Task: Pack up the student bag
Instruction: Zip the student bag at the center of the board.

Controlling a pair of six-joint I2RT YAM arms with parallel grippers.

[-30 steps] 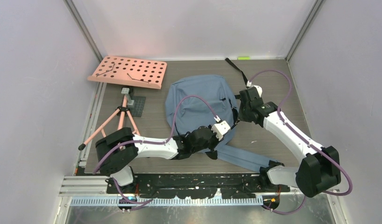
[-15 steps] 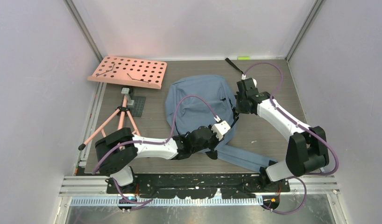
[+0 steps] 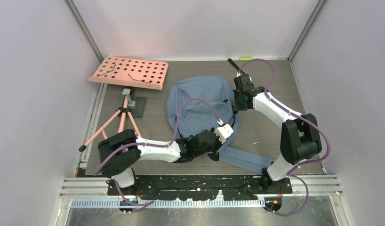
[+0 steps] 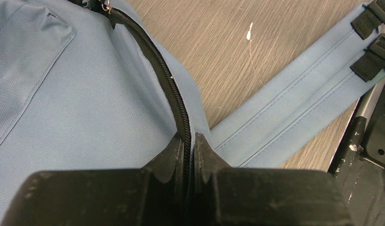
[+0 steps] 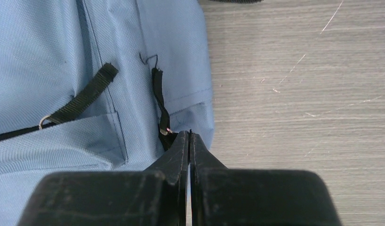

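The student bag (image 3: pixel 200 101) lies flat in the middle of the table, blue-grey, with its padded shoulder straps (image 3: pixel 249 160) trailing towards the near edge. My left gripper (image 3: pixel 230 128) is at the bag's near right corner. In the left wrist view my left gripper (image 4: pixel 189 141) is shut on the black zipper seam (image 4: pixel 169 89). My right gripper (image 3: pixel 236 107) is at the bag's right edge, farther back. In the right wrist view it (image 5: pixel 189 134) is shut on a thin black zipper pull, beside a black pull strap (image 5: pixel 158 94) with a metal ring.
A pink perforated board (image 3: pixel 129 72) stands at the back left on a pink tripod (image 3: pixel 116 123). A black webbing strap (image 3: pixel 237 67) runs from the bag towards the back wall. The black base rail (image 4: pixel 369 146) lies close to the shoulder straps (image 4: pixel 294 94).
My right arm has travelled along the bag's right edge towards the back of the table, its gripper staying shut. The left arm has held its place on the zipper seam.
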